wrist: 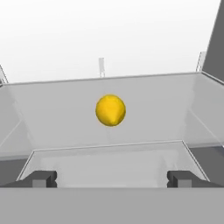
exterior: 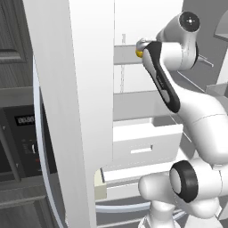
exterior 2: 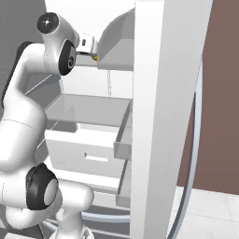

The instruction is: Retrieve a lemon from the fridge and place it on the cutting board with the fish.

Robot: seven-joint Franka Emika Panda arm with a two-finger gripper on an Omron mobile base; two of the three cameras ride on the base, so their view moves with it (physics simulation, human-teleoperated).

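With the two-finger gripper spread wide, advance it straight along the translucent grey fridge shelf until both fingertips flank the small round yellow lemon, then close.

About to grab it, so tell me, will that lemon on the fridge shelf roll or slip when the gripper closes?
The lemon looks round, so a nudge would probably roll it along the shelf. Its smooth skin may slip unless the open gripper closes centred.
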